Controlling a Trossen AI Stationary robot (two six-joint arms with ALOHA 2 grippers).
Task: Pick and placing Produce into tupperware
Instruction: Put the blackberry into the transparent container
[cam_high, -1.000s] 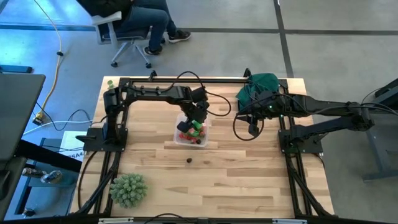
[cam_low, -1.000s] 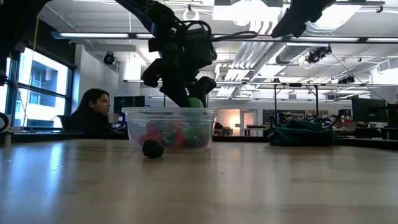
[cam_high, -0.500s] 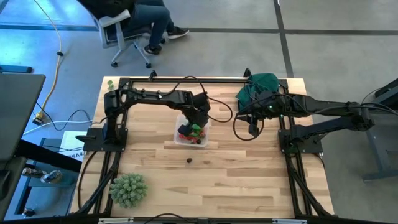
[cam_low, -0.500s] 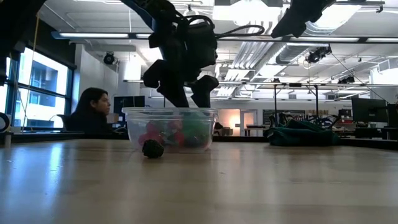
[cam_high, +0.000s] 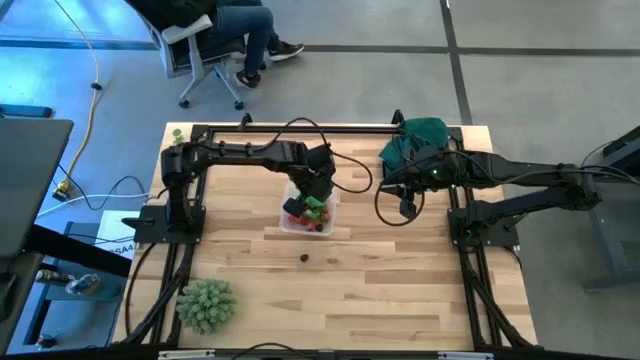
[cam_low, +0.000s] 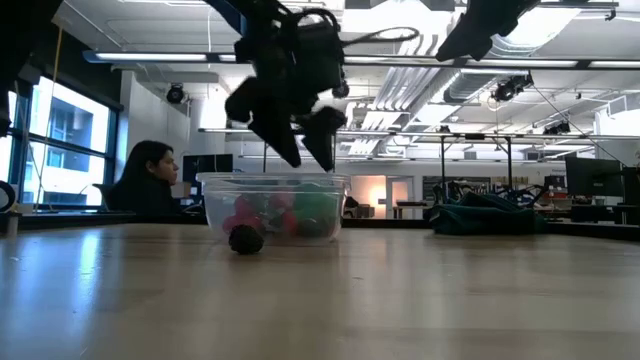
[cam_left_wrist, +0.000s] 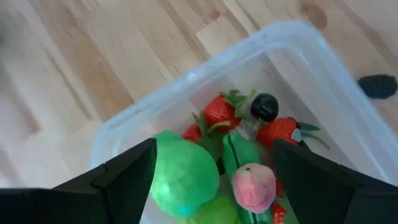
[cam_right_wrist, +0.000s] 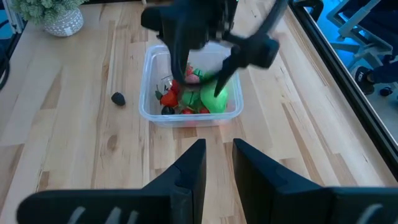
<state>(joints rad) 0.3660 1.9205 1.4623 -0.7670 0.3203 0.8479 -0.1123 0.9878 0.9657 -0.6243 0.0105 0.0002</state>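
Dark stray produce piece (cam_high: 305, 257) is lying toward the counter's near edge from the tupperware (cam_high: 309, 208); left claw (cam_high: 316, 190), spread, is hovering nearer than the right.

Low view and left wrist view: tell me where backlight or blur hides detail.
Low view: bright ceiling lights behind turn the left gripper, above the tupperware, into a silhouette, and the dark piece in front shows no detail. Left wrist view: the produce is slightly blurred; its fingers are sharper.
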